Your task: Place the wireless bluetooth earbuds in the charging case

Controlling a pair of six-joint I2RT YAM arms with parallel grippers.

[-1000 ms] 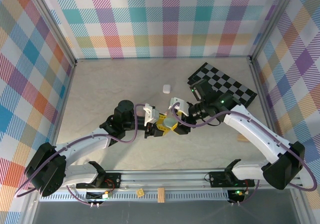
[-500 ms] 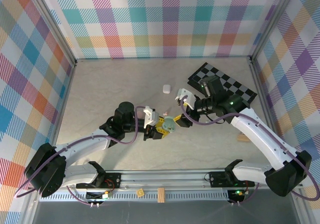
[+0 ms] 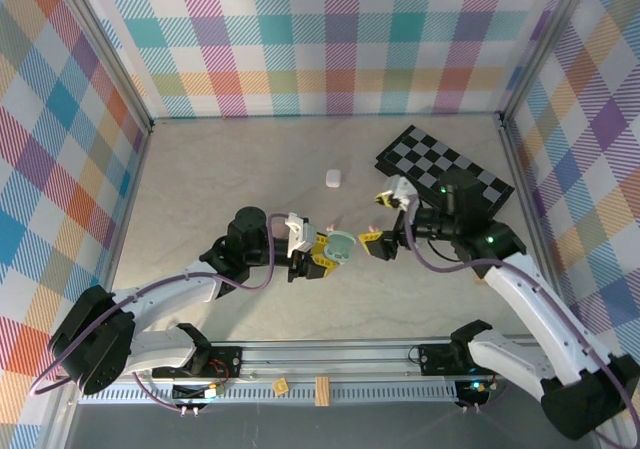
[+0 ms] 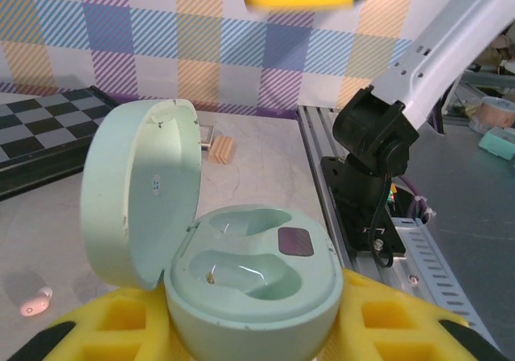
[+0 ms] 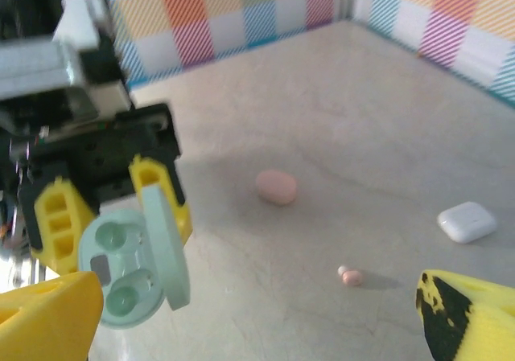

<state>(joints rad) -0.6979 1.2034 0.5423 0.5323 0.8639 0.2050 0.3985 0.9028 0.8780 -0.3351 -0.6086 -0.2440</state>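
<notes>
My left gripper (image 3: 326,252) is shut on a mint green charging case (image 3: 338,247), which it holds above the table. In the left wrist view the case (image 4: 257,272) sits between yellow padded fingers (image 4: 418,325). Its lid (image 4: 141,192) stands open and both wells are empty. My right gripper (image 3: 378,217) hangs open just right of the case, with nothing between its yellow fingers (image 5: 48,317). A pink earbud (image 5: 351,276) lies on the table ahead of it; the earbud (image 4: 32,305) low in the left wrist view is another one.
A pink closed case (image 5: 276,186) and a white closed case (image 5: 467,221) lie on the table; the white case (image 3: 333,178) is toward the back. A black checkerboard (image 3: 450,174) lies at the right rear. Plaid walls surround the table.
My right gripper has pulled back from the mint case to the right and opened wide. The left gripper still holds the case in nearly the same place.
</notes>
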